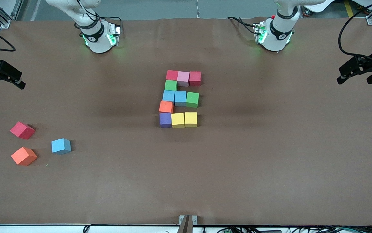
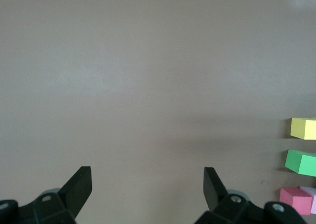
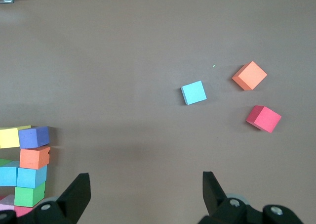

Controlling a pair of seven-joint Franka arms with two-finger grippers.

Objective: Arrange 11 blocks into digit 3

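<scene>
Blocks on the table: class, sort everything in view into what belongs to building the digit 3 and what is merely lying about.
Belongs to the job:
- eleven-block figure, mid-table
- left tool, open, waiting
- right tool, open, waiting

Lying about, toward the right arm's end:
- loose red block
- loose orange block
- loose light blue block

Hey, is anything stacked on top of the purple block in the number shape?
No. The purple block has a bare top face. The orange block lies beside it on the table, as does a yellow block. Its underside is hidden.
</scene>
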